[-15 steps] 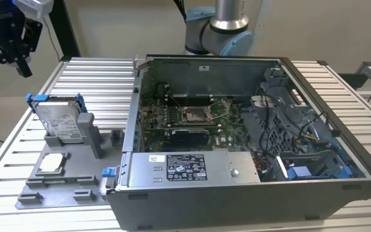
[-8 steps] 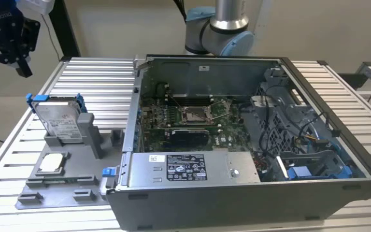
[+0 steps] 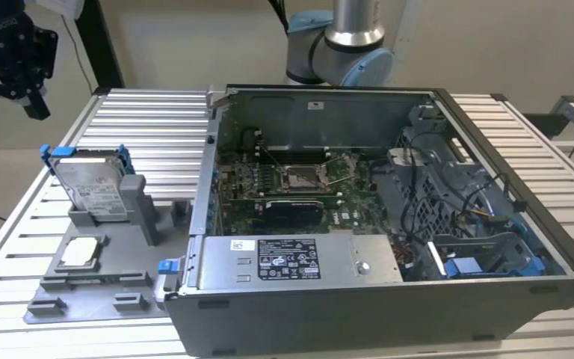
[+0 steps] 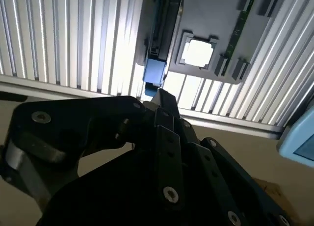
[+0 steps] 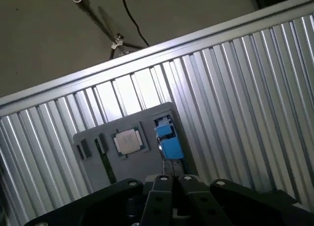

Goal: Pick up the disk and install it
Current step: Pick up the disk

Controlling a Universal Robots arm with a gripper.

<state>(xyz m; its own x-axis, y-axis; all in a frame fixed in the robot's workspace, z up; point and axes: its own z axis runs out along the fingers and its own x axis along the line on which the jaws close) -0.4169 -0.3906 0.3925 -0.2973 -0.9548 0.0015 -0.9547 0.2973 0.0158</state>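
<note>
A table (image 3: 147,127) of ribbed aluminium slats is seen in a room with a plain beige wall (image 3: 507,45). An open computer case (image 3: 367,318) is laid on its side on the table, towards the exterior view's right. Inside it, a green board (image 3: 297,187) and a grey box (image 3: 287,262) with a black-and-white label are exposed. The silver arm (image 3: 352,45) is mounted behind the case.

On the exterior view's left, a flat grey fixture (image 3: 78,303) is set on the slats beside the case. The disk (image 3: 96,187) is stood upright on its edge in a slot of this fixture, with its blue frame around it. A small square chip (image 3: 80,252) is laid flat in front of the disk.

The black gripper (image 3: 10,88) is held high above the table's left edge, well apart from the disk. Nothing is carried in it; it is clenched.

In the first wrist view, a pale floor (image 5: 49,39) with a dark cable (image 5: 130,20) is seen beyond the table edge.
</note>
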